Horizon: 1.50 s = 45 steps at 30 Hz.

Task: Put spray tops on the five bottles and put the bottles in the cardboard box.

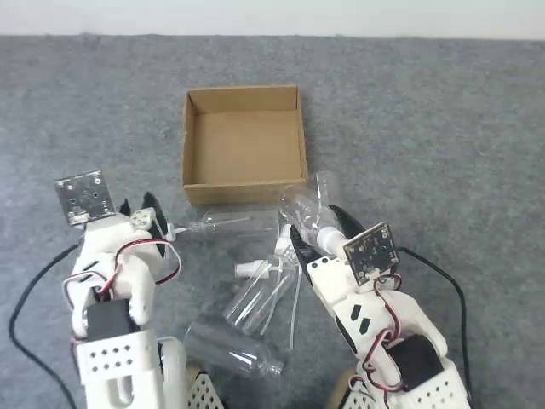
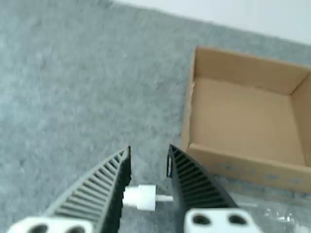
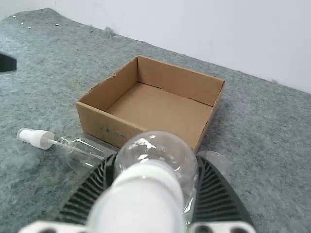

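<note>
A: The right gripper [image 3: 156, 162] is clamped on a bottle [image 1: 305, 203], capped by the look of it, round base toward the box [image 1: 243, 192]. The box sits mid-way along the table [image 1: 443, 119], toward its far edge. Risk: the clear plastic looks slick, so the bottle could slip out short of the box wall.

B: Noted. The left gripper [image 2: 149, 149] hangs with jaws apart over the white top [image 2: 141, 197] of a second bottle [image 1: 217, 226], which lies along the box's near wall. Contact: cannot tell.

A: A pinch on the top alone may roll that bottle, or pull the top off if it is loosely seated.

B: The grippers also work close together, so they could collide. A bare bottle [image 1: 232, 348] by the near edge could get knocked.
</note>
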Each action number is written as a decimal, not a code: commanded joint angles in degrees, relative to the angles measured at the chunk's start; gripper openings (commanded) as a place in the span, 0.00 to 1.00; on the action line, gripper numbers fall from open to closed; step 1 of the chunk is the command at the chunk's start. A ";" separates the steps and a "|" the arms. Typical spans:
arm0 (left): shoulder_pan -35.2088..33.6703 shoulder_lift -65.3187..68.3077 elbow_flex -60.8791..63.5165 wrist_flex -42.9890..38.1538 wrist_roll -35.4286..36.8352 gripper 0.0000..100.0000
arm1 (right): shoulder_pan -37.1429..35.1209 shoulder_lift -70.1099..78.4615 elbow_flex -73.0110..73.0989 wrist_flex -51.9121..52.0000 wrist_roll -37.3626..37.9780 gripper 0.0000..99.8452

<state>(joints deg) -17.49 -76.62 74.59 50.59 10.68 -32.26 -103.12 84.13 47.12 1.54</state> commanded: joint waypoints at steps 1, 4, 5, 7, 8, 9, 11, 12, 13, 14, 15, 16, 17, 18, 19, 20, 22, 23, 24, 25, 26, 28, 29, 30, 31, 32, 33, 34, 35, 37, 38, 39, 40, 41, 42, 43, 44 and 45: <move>-3.69 -4.22 2.33 -3.78 0.53 0.12 | 1.01 -0.40 -3.60 -0.75 2.11 0.05; -3.78 -9.85 5.14 -3.78 0.44 0.12 | 1.10 -0.40 -5.98 -0.31 4.13 0.05; -3.78 -12.22 6.11 -3.69 0.44 0.12 | 1.10 -0.40 -6.95 -0.31 4.22 0.05; -3.78 -17.76 8.66 -3.52 0.44 0.12 | 1.10 -0.31 -8.70 -0.31 4.40 0.05; -3.78 -20.75 10.07 -3.52 0.35 0.12 | 1.10 -0.22 -9.67 -0.40 4.66 0.05; -3.78 -23.91 11.47 -3.43 0.00 0.12 | 1.10 0.31 -10.73 -0.40 4.75 0.05; -3.69 -29.01 13.76 -2.73 -2.29 0.12 | 1.01 2.86 -13.45 -0.57 4.75 0.05; -3.69 -29.10 13.76 -2.55 -3.16 0.12 | 0.92 4.97 -15.12 -0.66 4.75 0.05; -3.69 -28.22 13.58 -2.46 -3.43 0.12 | 0.92 7.43 -16.97 -0.66 4.75 0.05; -3.69 -27.08 13.23 -2.55 -3.52 0.12 | 0.92 10.33 -18.99 -0.75 4.66 0.05; -3.69 -26.55 12.97 -2.55 -3.52 0.12 | 0.92 13.23 -21.01 -0.75 4.66 0.05; -3.69 -26.73 12.97 -2.46 -3.52 0.12 | 0.92 16.22 -23.03 -0.75 4.66 0.05; -3.69 -27.08 12.97 -2.29 -3.52 0.12 | 0.92 19.03 -25.05 -0.84 4.66 0.05; -3.69 -27.60 12.97 -2.20 -3.52 0.12 | 0.92 21.93 -26.99 -0.92 4.66 0.05; -3.69 -27.69 13.05 -2.20 -3.52 0.12 | 0.92 24.75 -28.84 -1.54 4.66 0.05; -3.69 -27.87 13.23 -2.20 -3.52 0.12 | 0.92 27.47 -30.59 -2.15 4.66 0.05; -3.69 -27.87 13.32 -2.20 -3.52 0.12 | 0.92 32.84 -33.85 -3.21 4.66 0.05; -3.69 -27.87 13.41 -2.29 -3.52 0.12 | 0.92 35.47 -35.52 -3.56 4.66 0.05; -3.78 -27.87 13.41 -2.37 -3.52 0.12 | 0.92 38.11 -37.01 -3.91 4.66 0.05; -3.78 -27.87 13.41 -2.37 -3.52 0.12 | 0.92 40.57 -38.68 -4.00 4.66 0.05; -3.78 -27.87 13.41 -2.46 -3.52 0.12 | 0.92 43.12 -40.35 -4.00 4.66 0.05; -3.87 -27.87 13.49 -2.55 -3.60 0.12 | 0.92 48.04 -43.52 -4.00 4.66 0.05; -3.96 -27.87 13.49 -2.55 -3.60 0.12 | 0.92 50.33 -45.10 -4.00 4.66 0.05; -3.96 -27.87 13.49 -2.55 -3.69 0.12 | 0.92 52.53 -46.68 -4.00 4.66 0.05; -3.96 -27.87 13.49 -2.55 -3.69 0.12 | 0.92 54.64 -48.26 -4.00 4.66 0.05; -3.96 -27.87 13.49 -2.55 -3.69 0.12 | 0.92 56.66 -49.93 -4.00 4.66 0.05; -3.96 -27.87 13.49 -2.55 -3.69 0.12 | 1.01 58.59 -51.60 -4.00 4.66 0.05; -3.96 -27.87 13.49 -2.55 -3.78 0.12 | 1.01 60.26 -53.01 -4.00 4.66 0.05; -4.04 -27.87 13.49 -2.55 -3.78 0.12 | 1.01 61.93 -54.59 -4.00 4.66 0.05; -4.04 -27.87 13.49 -2.55 -3.78 0.12 | 0.84 65.19 -57.85 -4.00 4.66 0.05; -4.04 -27.87 13.49 -2.55 -3.78 0.12 | 0.75 66.68 -59.52 -4.00 4.66 0.05; -4.04 -27.87 13.49 -2.55 -3.78 0.12 | 0.66 68.35 -61.19 -4.00 4.66 0.05; -3.96 -27.87 13.49 -2.55 -3.78 0.12 | 0.66 70.11 -62.95 -4.00 4.66 0.05; -3.87 -27.87 13.49 -2.55 -3.78 0.12 | 0.66 71.87 -64.79 -4.00 4.66 0.05; -3.87 -27.87 13.49 -2.55 -3.78 0.12 | 0.66 73.80 -66.46 -4.00 4.66 0.05; -3.87 -27.87 13.58 -2.55 -3.78 0.12 | 0.66 75.82 -68.22 -4.00 4.66 0.05; -3.87 -27.87 13.58 -2.55 -3.78 0.12 | 0.66 77.85 -69.89 -4.00 4.66 0.05; -3.87 -27.87 13.58 -2.55 -3.78 0.12 | 0.66 79.87 -71.65 -4.00 4.66 0.05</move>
<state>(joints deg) -21.10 -103.16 88.92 48.75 7.43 -32.26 -26.20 20.31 44.84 5.49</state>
